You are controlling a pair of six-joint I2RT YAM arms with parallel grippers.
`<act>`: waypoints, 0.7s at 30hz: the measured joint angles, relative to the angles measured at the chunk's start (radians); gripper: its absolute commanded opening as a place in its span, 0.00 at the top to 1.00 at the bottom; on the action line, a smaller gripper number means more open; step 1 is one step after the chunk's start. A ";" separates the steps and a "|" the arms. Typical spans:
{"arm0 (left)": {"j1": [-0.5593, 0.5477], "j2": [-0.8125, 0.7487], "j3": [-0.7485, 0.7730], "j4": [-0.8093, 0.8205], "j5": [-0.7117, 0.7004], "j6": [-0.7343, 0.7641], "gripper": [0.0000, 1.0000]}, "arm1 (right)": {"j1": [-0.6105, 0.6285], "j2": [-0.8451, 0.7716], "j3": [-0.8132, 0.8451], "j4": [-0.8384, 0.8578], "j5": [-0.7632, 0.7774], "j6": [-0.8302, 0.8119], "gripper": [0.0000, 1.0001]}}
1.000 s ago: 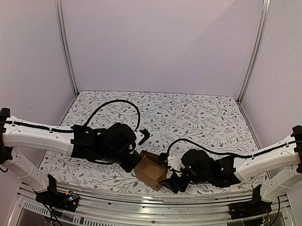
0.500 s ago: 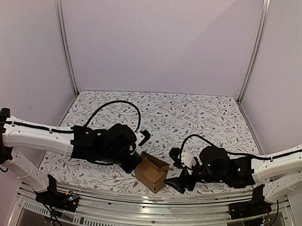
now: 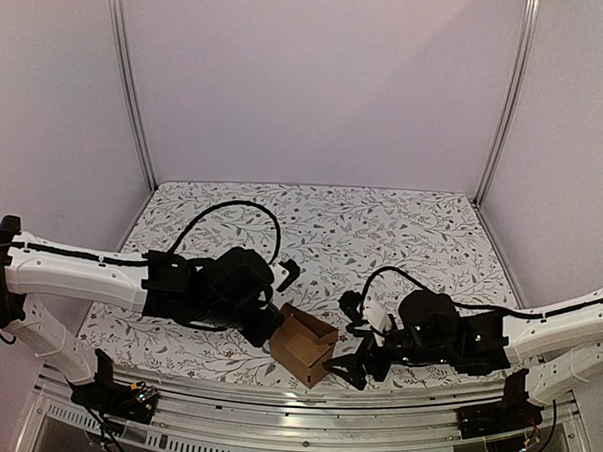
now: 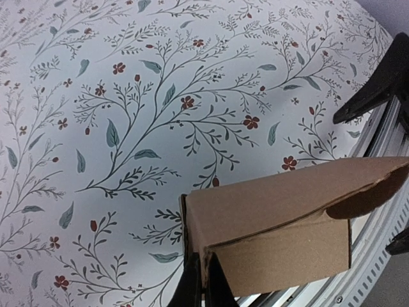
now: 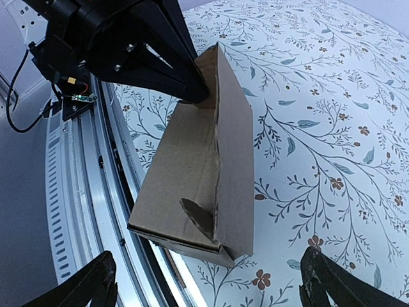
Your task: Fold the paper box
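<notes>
Brown paper box (image 3: 304, 344) pinched by left fingers (image 4: 189, 291), right fingers (image 5: 327, 281) wide.

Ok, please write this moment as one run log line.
left gripper: shut on paper box edge | right gripper: open, facing it, not touching | position: near edge of table

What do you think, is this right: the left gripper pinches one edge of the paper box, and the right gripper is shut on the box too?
Not quite. The right gripper is open, not shut on the paper box: the right wrist view shows its fingers spread wide, with neither touching the cardboard. The left gripper does pinch one edge.
</notes>
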 measured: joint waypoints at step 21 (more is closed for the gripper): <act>-0.010 0.006 0.007 -0.003 0.001 -0.046 1.00 | 0.160 0.309 -0.013 0.323 0.213 0.035 0.01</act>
